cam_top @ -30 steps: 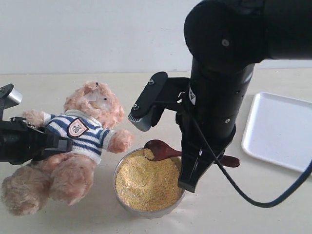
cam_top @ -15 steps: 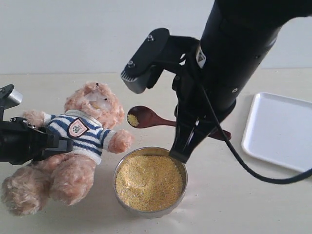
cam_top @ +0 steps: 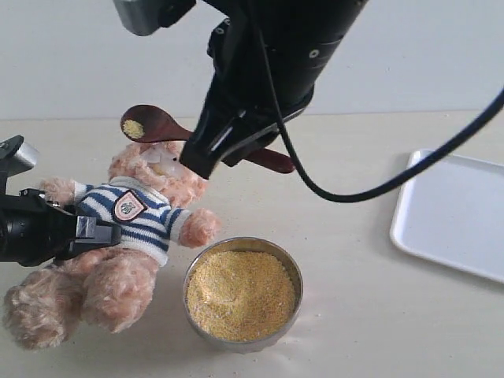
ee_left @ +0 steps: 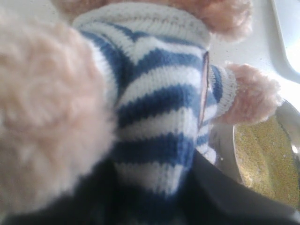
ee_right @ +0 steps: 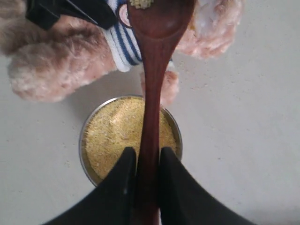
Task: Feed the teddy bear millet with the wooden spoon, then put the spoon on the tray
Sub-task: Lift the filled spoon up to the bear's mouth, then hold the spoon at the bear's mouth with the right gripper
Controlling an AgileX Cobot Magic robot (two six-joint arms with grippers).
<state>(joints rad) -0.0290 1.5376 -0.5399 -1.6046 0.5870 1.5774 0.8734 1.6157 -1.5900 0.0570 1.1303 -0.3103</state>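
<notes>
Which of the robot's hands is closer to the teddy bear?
Left. The left hand clasps the teddy bear by its striped body; the right hand holds the wooden spoon above its head.

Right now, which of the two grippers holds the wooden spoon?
The right gripper, clamped on the wooden spoon's handle; the left gripper grips the teddy bear's striped torso instead.

Bare test bench, beige table (cam_top: 370, 315), blank wall (cam_top: 63, 63)

bright, even, diffuse light; shadows are soft, with a faint one under the steel bowl (cam_top: 236, 343). the left wrist view is badly blurred on the teddy bear (ee_left: 154, 122). the tray (cam_top: 457, 213) looks washed out. the wooden spoon (ee_right: 151, 93) shows a dull sheen.
</notes>
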